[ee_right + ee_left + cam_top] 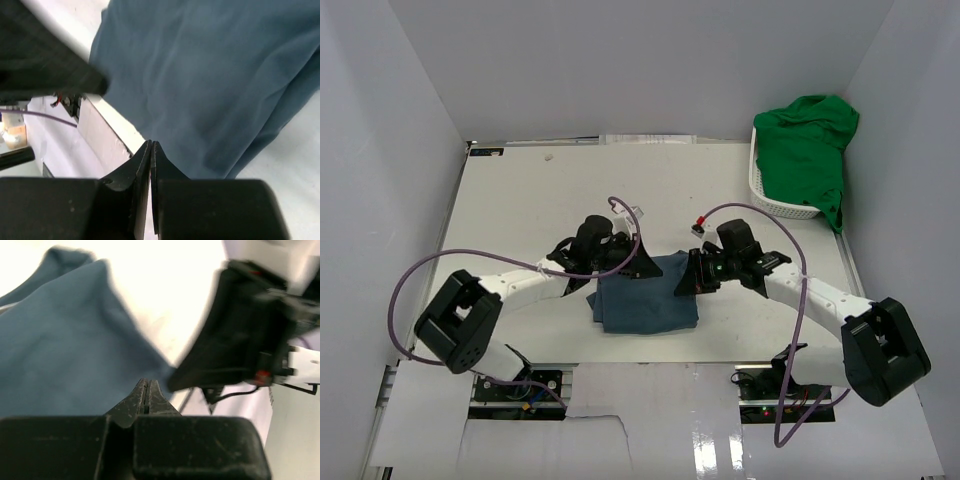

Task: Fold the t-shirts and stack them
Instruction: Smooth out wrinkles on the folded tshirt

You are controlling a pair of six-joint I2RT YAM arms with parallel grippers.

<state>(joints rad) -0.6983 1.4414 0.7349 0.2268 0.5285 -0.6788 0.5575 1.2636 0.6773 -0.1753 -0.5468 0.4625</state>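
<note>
The dark slate-blue t-shirt (648, 296) lies folded into a rough square at the middle of the table (520, 200). My left gripper (638, 264) and my right gripper (688, 277) hover close together over its far half, tips facing each other. In the left wrist view the left gripper (145, 383) is shut and empty over the blue cloth (65, 355). In the right wrist view the right gripper (151, 145) is shut too, with nothing between its jaws, above the blue shirt (215, 75). The bright green t-shirt (807, 150) is bunched in the basket.
A white lattice basket (772, 203) stands at the back right corner, against the right wall. White walls enclose the table on three sides. Purple cables loop above both arms. The right arm's black gripper body (245, 330) shows close in the left wrist view.
</note>
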